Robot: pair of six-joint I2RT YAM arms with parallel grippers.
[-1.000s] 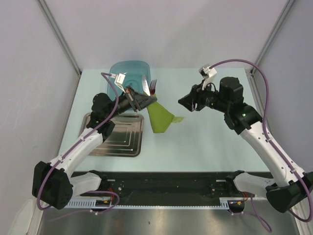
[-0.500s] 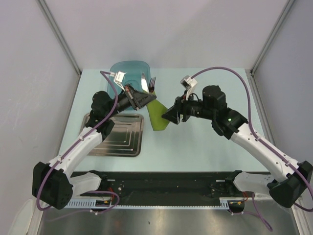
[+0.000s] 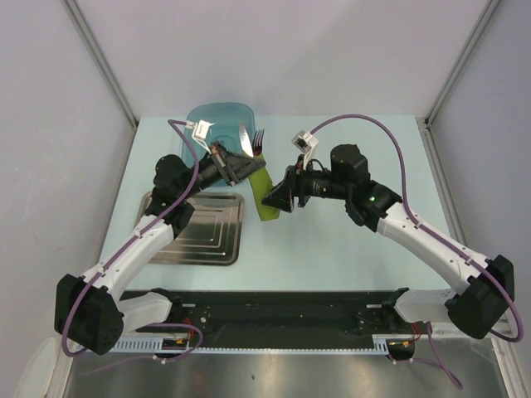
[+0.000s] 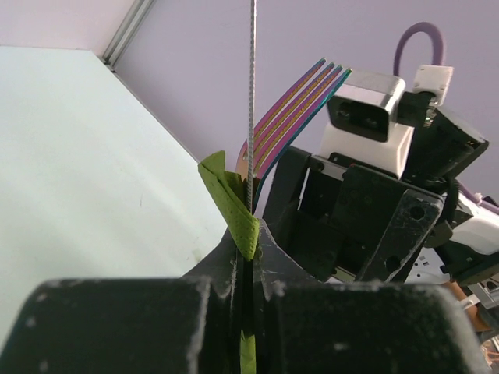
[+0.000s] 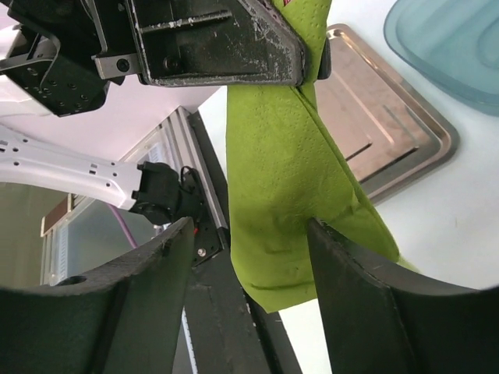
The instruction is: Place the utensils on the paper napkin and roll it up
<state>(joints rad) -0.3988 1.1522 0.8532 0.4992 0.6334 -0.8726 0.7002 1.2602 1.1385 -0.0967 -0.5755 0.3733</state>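
Observation:
My left gripper (image 3: 246,168) is shut on the olive-green paper napkin (image 3: 265,200), folded around the utensils, and holds the bundle above the table. The fork (image 3: 260,143) and a flat silver piece (image 3: 243,137) stick out past the jaws toward the back. In the left wrist view the fork (image 4: 300,101) has iridescent purple tines, and the napkin (image 4: 234,204) is pinched between the jaws. My right gripper (image 3: 271,198) is open. In the right wrist view its fingers (image 5: 352,269) stand on either side of the hanging napkin (image 5: 273,195), below the left gripper (image 5: 218,43).
A steel tray (image 3: 199,230) lies on the table to the left, under the left arm. A teal plastic basin (image 3: 217,123) stands at the back, just behind the bundle. Both show in the right wrist view, the tray (image 5: 390,132) and the basin (image 5: 456,39).
My right gripper has moved left across the table to the hanging napkin, which is now between its open fingers. The left gripper has held the bundle almost still.

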